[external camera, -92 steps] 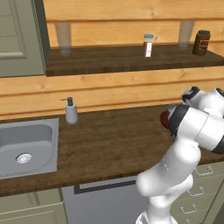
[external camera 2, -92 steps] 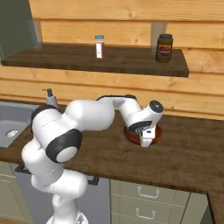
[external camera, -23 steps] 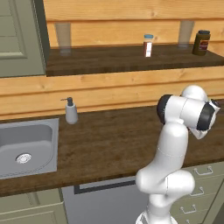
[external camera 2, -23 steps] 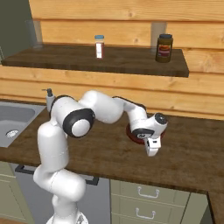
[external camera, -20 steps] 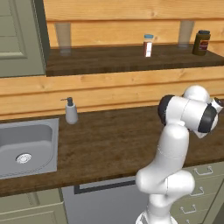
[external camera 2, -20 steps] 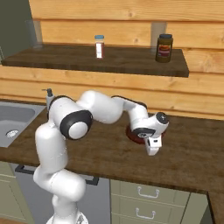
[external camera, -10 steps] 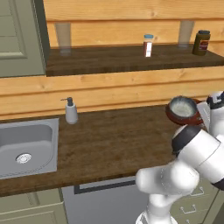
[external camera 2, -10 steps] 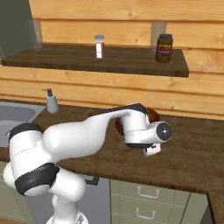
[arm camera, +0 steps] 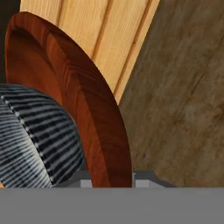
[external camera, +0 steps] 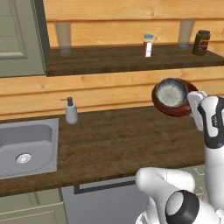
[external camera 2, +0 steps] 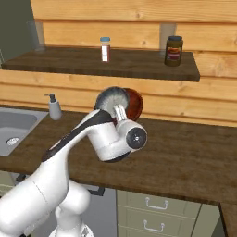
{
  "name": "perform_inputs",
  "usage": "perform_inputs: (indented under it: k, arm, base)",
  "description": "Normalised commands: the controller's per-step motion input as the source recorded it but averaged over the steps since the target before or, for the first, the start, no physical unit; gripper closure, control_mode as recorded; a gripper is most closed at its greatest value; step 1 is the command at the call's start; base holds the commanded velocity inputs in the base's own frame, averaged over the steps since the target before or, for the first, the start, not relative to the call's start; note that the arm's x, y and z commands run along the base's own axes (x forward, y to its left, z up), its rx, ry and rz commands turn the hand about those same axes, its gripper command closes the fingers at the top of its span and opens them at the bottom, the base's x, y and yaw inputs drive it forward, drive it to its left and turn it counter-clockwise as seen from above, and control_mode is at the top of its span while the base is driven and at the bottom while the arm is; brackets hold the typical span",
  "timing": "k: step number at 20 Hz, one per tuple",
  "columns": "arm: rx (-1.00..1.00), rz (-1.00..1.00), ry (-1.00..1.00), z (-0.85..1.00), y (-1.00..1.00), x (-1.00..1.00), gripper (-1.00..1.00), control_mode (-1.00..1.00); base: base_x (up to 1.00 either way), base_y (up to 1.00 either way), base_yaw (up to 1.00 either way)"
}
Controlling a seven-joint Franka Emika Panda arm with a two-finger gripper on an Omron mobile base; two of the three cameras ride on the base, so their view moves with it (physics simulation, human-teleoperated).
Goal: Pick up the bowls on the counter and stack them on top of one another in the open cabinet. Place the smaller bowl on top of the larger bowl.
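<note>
A white Franka arm holds two nested bowls aloft above the long dark brown wood-grain counter [external camera: 122, 140], its two-finger gripper [external camera: 195, 98] closed on the rim of the wide, glossy dark red-brown bowl [external camera: 177, 107]. The hand view shows that rim [arm camera: 105, 144] running down between the fingers at the bottom edge. The small grey-blue bowl with the ridged wall and pale speckled inside [external camera: 170, 92] sits inside the red one, and the pair is tipped steeply, so the speckled inside faces the left base camera. From the right base view the grey bowl [external camera 2: 112, 99] stands in front of the red bowl [external camera 2: 132, 102], both just above the arm's wrist.

Left of the bowls, a grey soap dispenser [external camera: 70, 111] stands on the counter, beside the inset grey steel sink [external camera: 26, 146].

Above and behind the bowls lies the open cabinet's dark wood shelf [external camera: 109, 59], backed by light horizontal planks. On it stand a small white bottle with a blue cap [external camera: 148, 45] and, farther right, a dark brown jar [external camera: 201, 42].
</note>
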Motion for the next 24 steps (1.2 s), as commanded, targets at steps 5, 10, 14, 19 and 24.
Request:
perform_inputs:
  k: [5,10,14,19,24]
  arm:
    - [0.00,0.03,0.05,1.00,1.00,-0.05,1.00,-1.00]
    - [0.00,0.07,0.11,1.00,0.92,-0.09,1.00,-1.00]
    - [0.13,0.15,0.22,0.96,0.77,0.01,1.00,-1.00]
    - [0.02,0.16,-0.14,0.61,0.40,-0.60,1.00,-1.00]
    - [0.00,0.05,-0.51,0.29,0.02,-1.00,1.00,-1.00]
  base:
    - [0.00,0.00,0.00]
    - [0.00,0.00,0.00]
    - [0.00,0.00,0.00]
    - [0.00,0.00,0.00]
    - [0.00,0.00,0.00]
